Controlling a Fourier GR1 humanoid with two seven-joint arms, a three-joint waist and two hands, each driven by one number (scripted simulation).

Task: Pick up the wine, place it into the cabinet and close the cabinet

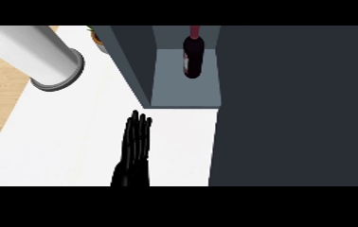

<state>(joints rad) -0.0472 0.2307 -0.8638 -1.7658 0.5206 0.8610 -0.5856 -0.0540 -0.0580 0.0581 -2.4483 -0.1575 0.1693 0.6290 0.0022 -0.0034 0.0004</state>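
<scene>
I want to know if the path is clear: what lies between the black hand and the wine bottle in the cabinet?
In the head view, only bare white counter and the cabinet's grey shelf floor separate the open hand from the wine bottle.

- No legible text, brand, number or sign appears anywhere.
- The wine bottle (192, 56), standing inside the cabinet (183, 86) at the far side, carries a label too small to read.

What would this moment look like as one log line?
wine bottle: inside cabinet | cabinet door: open | left robot hand: open, on counter
</scene>
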